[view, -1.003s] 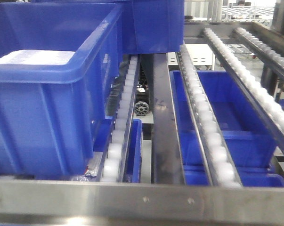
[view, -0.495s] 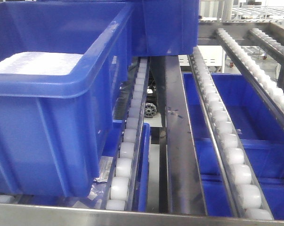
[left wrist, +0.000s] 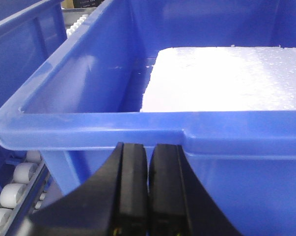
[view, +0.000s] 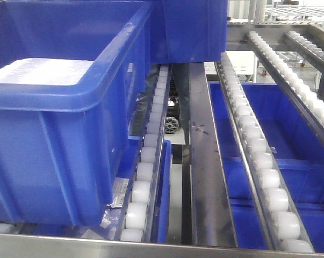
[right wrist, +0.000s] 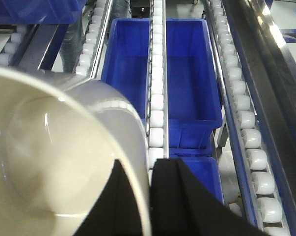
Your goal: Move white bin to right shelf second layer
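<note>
Front view: a big blue plastic crate [view: 59, 107] sits on the sloping steel roller-track shelf [view: 258, 156]. Left wrist: my left claw [left wrist: 148, 191] is pressed together, empty, before that crate. Right wrist: my right claw [right wrist: 150, 196] pinches the cream-white smooth plastic bin [right wrist: 54, 157] by its rim, mouth facing the camera, above the roller tracks.

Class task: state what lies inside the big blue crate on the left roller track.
The blue crate holds a white foam-like block filling much of it. The block hides the crate floor beneath it, so anything under it cannot be seen.
</note>
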### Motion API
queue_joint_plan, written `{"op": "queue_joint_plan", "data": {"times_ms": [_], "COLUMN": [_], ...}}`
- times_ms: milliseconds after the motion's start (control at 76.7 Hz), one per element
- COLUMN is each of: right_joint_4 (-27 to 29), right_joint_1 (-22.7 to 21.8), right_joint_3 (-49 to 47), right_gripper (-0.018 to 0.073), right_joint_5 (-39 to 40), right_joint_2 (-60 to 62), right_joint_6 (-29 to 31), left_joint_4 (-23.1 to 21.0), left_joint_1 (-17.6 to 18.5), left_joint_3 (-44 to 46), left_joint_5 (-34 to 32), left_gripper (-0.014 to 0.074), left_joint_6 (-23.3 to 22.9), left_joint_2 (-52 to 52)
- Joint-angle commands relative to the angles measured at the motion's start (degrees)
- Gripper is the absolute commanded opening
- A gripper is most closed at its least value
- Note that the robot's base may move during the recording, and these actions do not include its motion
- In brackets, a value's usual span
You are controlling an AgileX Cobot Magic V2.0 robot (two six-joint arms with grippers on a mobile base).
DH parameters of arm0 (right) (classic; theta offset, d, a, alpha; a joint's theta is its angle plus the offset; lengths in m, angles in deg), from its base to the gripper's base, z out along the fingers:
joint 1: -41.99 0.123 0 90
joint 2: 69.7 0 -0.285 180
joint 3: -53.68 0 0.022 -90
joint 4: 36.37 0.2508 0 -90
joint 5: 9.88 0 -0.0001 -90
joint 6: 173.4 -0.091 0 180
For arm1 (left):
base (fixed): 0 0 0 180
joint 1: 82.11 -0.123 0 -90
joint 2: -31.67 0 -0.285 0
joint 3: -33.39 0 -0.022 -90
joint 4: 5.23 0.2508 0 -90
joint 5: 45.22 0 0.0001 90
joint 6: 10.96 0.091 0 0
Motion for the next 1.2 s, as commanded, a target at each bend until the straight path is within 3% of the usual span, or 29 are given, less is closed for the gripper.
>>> {"op": "queue_joint_plan", "data": {"times_ms": [0,534,1186], "right_joint_4": [-0.2,-0.1,2.1], "right_joint_1": [0.1,0.1,0.1], "right_joint_3": [-1.8,-1.8,3.8], "right_gripper": [0.0049,0.0049,0.0049], "right_joint_5": [5.8,5.4,8.7], "right_joint_2": [-0.2,-0.6,-13.6], "right_joint_6": [-0.2,-0.2,-0.2], "left_joint_4": [0.0,0.0,0.0], "left_joint_1": [0.1,0.1,0.1], "left_joint_3": [-2.1,-2.1,-2.1], "left_joint_5": [-4.9,-4.9,-4.9], "left_gripper": [0.0085,0.0085,0.0085], "left_joint_6": [-0.3,-0.3,-0.3], "left_joint_2": [0.9,0.9,0.9]}}
